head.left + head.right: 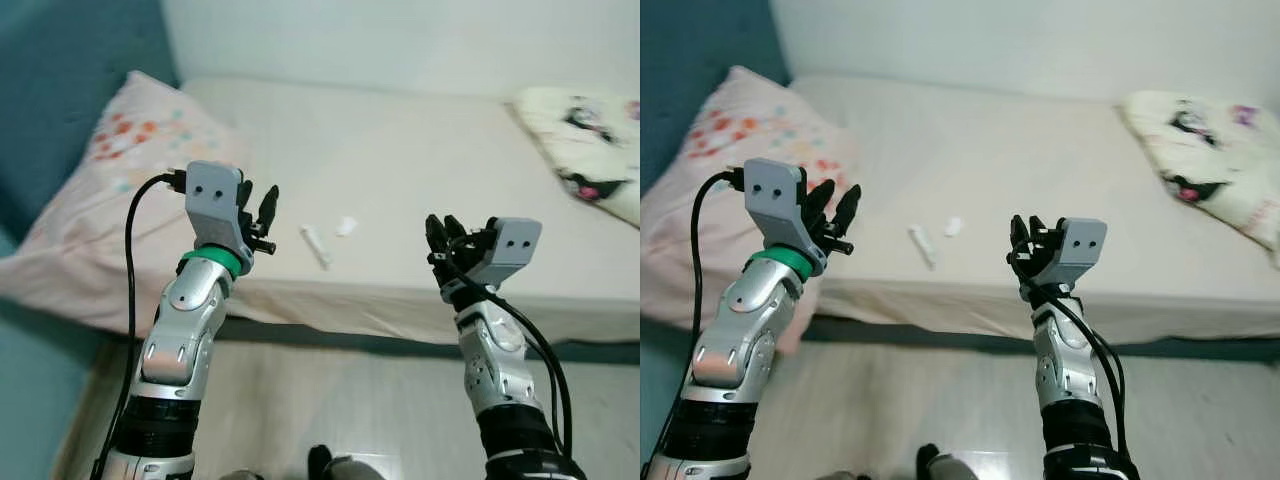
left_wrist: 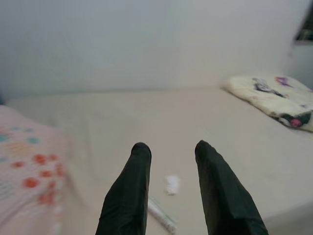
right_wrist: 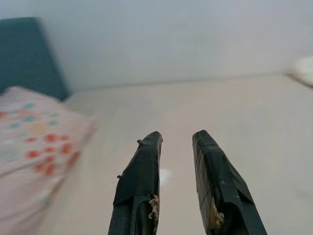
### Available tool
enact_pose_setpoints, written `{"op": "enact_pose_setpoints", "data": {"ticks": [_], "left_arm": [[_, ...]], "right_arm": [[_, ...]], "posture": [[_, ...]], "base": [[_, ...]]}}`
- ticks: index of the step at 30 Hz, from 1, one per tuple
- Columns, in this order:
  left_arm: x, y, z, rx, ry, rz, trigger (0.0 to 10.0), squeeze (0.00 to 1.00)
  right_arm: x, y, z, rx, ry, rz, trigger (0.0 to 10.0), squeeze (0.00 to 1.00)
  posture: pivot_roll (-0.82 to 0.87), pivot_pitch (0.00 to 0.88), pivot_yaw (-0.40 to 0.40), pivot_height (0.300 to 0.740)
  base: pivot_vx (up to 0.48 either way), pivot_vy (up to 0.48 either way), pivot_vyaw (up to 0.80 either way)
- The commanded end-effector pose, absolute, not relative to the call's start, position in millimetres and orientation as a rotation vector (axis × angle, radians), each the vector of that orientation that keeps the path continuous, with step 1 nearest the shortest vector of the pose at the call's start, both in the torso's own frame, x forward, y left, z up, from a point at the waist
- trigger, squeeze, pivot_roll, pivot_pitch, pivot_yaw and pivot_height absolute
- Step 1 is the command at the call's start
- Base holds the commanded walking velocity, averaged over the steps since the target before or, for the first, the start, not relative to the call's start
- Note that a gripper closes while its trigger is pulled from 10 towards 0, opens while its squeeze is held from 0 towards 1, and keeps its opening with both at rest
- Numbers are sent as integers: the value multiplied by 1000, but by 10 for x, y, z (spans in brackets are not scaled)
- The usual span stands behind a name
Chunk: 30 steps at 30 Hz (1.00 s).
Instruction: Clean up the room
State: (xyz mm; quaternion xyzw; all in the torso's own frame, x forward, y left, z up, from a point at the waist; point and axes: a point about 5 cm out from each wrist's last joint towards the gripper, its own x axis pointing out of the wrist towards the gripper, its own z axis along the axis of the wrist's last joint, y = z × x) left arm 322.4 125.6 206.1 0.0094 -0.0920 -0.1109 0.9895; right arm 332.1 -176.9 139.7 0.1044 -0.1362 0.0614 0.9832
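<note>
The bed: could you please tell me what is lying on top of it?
On the bed lie a pink dotted pillow, a cream printed pillow, a small white tube and a white scrap. Anything beneath the pillows is hidden.

Head stereo pair looks forward and down from above both raised arms, over the near edge of the bed (image 1: pixel 400 150) toward the far wall; the right eye view is the same scene shifted sideways. Left wrist cam sits low, looking along its two black fingers (image 2: pixel 132 191) across the mattress to the wall, close to the surface. Right wrist cam does likewise, fingers (image 3: pixel 142 181) in the foreground, angled toward the headboard corner. Shared across all four: bed top, spotted pink pillow (image 1: pixel 120 180). Patterned cushion (image 2: pixel 274 95) shows in the head pair and left wrist view.
</note>
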Motion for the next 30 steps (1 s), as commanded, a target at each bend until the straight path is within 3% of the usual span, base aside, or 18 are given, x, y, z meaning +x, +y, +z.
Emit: {"op": "enact_pose_setpoints", "data": {"ticks": [1, 16, 20, 30], "left_arm": [[3226, 1256, 2004, 27, -164, -220, 10000, 0], [3223, 1287, 1959, 50, -156, -206, 10000, 0], [3219, 1292, 1931, 82, -154, -198, 10000, 0], [3218, 1278, 1937, 94, -162, -201, 10000, 0]], "right_arm": [[3304, -1783, 1351, 220, -261, 113, 10000, 0], [3302, -1783, 1347, 222, -264, 111, 10000, 0], [3304, -1769, 1350, 212, -265, 117, 10000, 0], [3305, -1764, 1351, 214, -265, 119, 10000, 0]], "posture": [[88, 82, -5, 740], [89, 87, -5, 740], [93, 88, -9, 740], [90, 91, -10, 740]], "base": [[0, 0, -775], [0, 0, -775], [0, 0, 0], [0, -370, 0]]}}
